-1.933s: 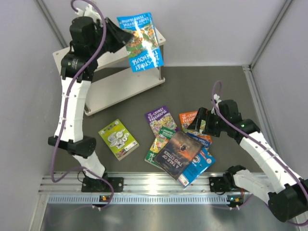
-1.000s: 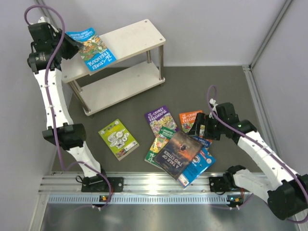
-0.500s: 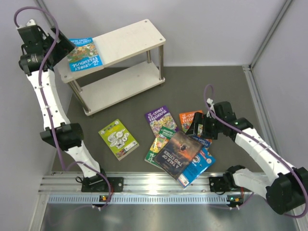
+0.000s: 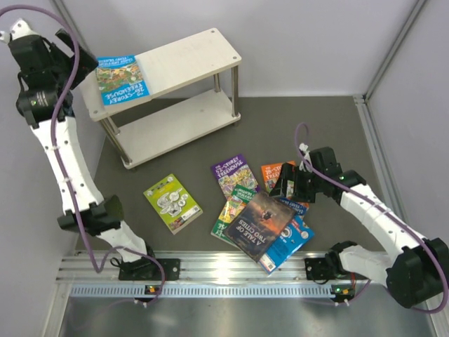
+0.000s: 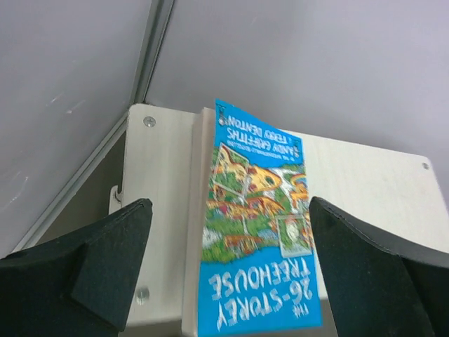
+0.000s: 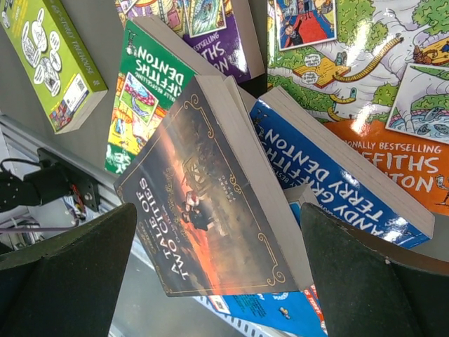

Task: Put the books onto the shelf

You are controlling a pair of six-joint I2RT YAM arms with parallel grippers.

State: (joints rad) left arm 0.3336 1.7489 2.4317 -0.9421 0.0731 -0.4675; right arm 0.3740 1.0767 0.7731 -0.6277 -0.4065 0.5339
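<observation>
Fingers on the left arm (image 5: 105, 270) stand spread wide and grasp nothing; the blue Treehouse book (image 5: 256, 232) lies flat between them in the wrist view, resting on the left end of the top board of the shelf (image 4: 189, 60) with one edge over the board's side. Fingers on the right arm (image 6: 70, 274) are spread just as wide and empty, hovering over the pile that waits on the dark surface (image 4: 337, 133). Topmost there is the dark Tale of Two Cities book (image 4: 258, 221), lying over the green book (image 4: 233, 203) and the bright blue one (image 4: 293, 242), with the purple book (image 4: 235, 174) and orange book (image 4: 276, 170) beside them and the lime-green book (image 4: 172, 203) apart to the left. The dark book sits right below the right fingers, its long axis running from far-right to near-left, and their gap runs more along its long side. The right arm is plainly nearer, since the left is up by the shelf, well away.
</observation>
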